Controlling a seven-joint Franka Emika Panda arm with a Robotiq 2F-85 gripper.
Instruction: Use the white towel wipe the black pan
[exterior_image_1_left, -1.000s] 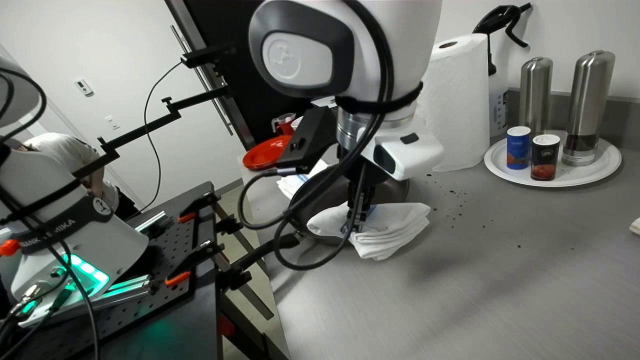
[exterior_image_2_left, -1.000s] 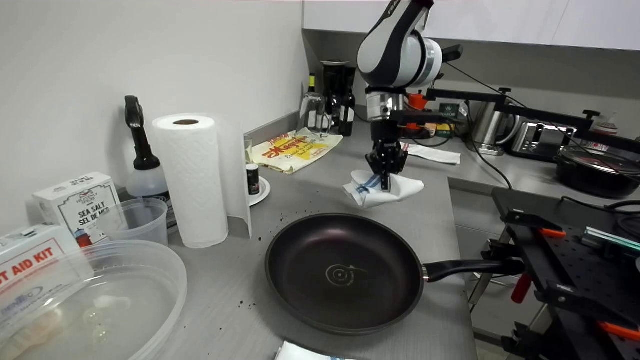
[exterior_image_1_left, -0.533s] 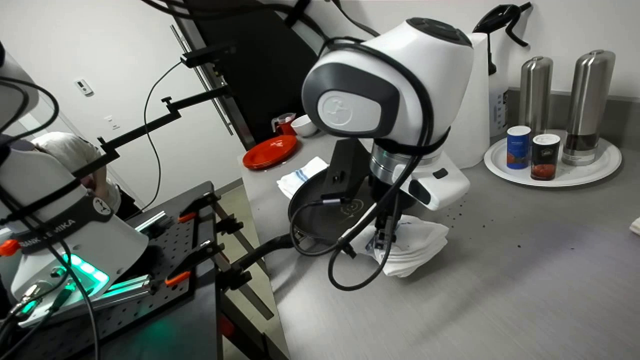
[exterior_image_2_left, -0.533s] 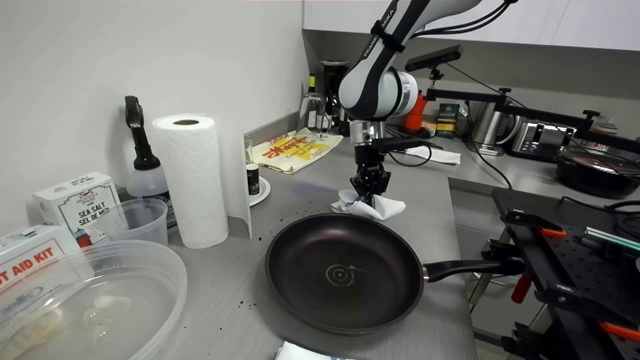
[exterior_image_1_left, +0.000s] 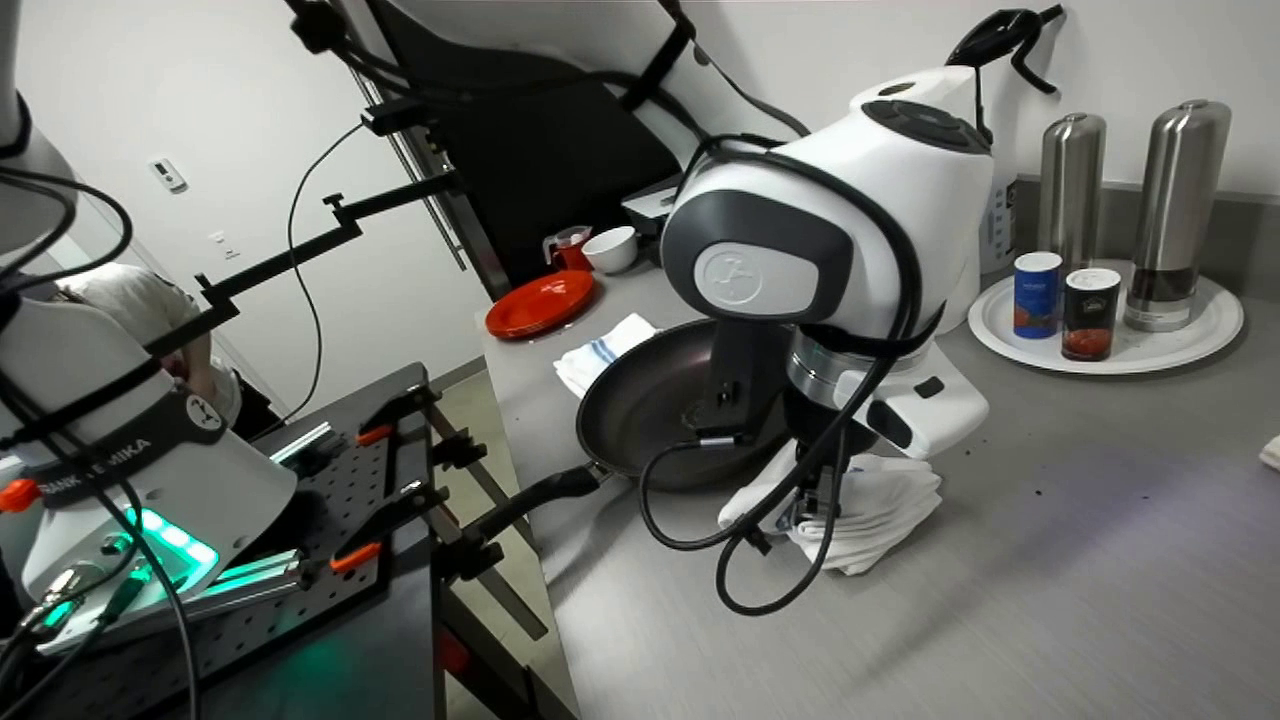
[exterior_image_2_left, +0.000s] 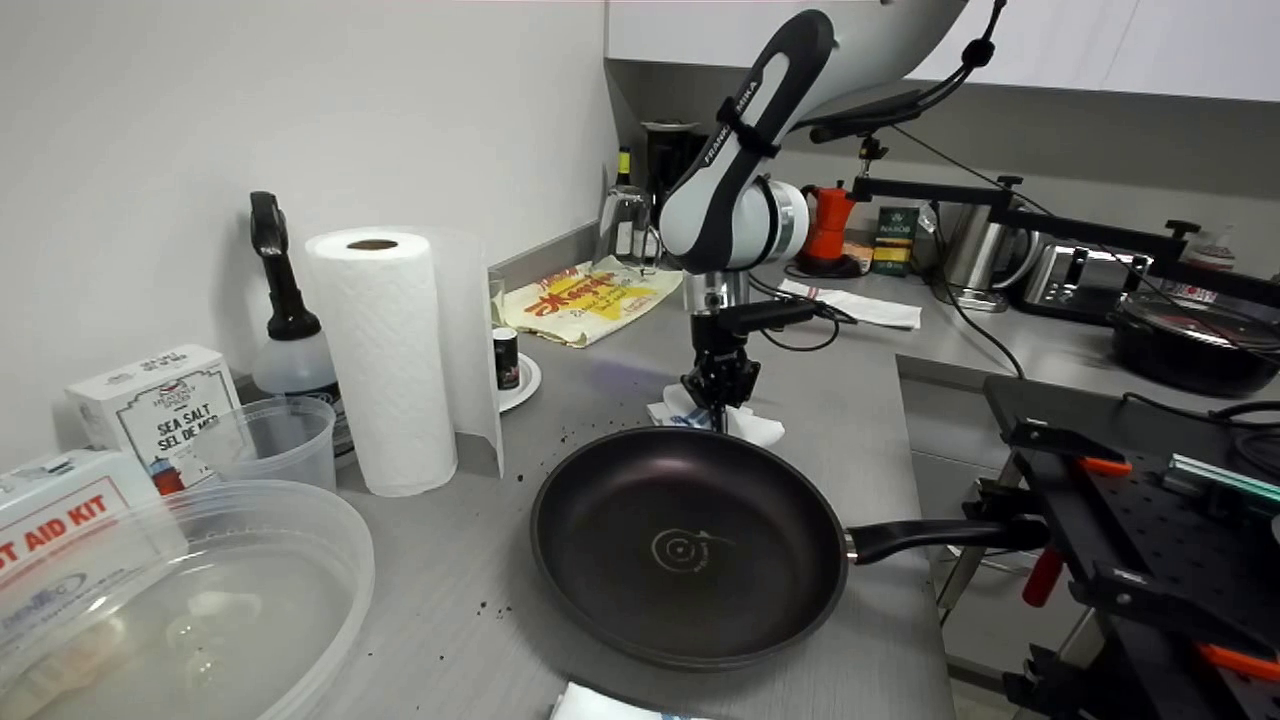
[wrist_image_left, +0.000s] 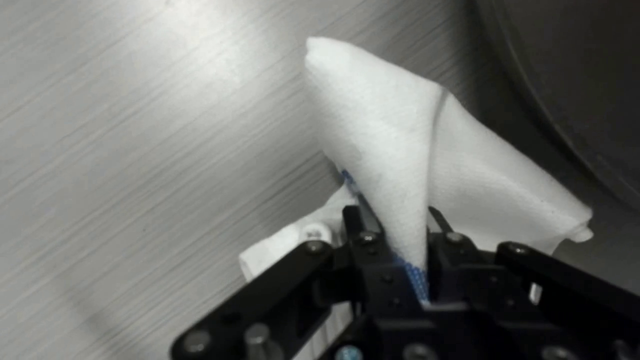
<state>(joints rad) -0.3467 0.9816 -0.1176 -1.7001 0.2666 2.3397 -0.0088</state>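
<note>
Snugly, the gripper (wrist_image_left: 394, 227) pinched the white towel (wrist_image_left: 380, 115) between its two black fingers (wrist_image_left: 370, 255), and a bit of blue stripe showed in the middle. The towel was bunched up and stuck out on both sides of the fingers. It was outside the black pan (exterior_image_2_left: 690, 620), just beside the rim and low down by the tabletop (exterior_image_1_left: 1000, 620), but it was hard to tell if it touched either one. The pan sat flat on the tabletop, right side up, with its handle (exterior_image_2_left: 930, 538) poking out past the edge. Another white cloth (exterior_image_1_left: 605, 352) with blue stripes lay just beside the pan, on the side away from the gripper. Little black specks (exterior_image_2_left: 483, 604) dotted the tabletop near the pan. In an exterior view, a roll of paper towels (exterior_image_2_left: 385, 370) stood close by. In an exterior view, a white plate (exterior_image_1_left: 1215, 325) held two tall metal grinders (exterior_image_1_left: 1183, 190), a blue can (exterior_image_1_left: 1037, 300) and a black can (exterior_image_1_left: 1088, 315).
</note>
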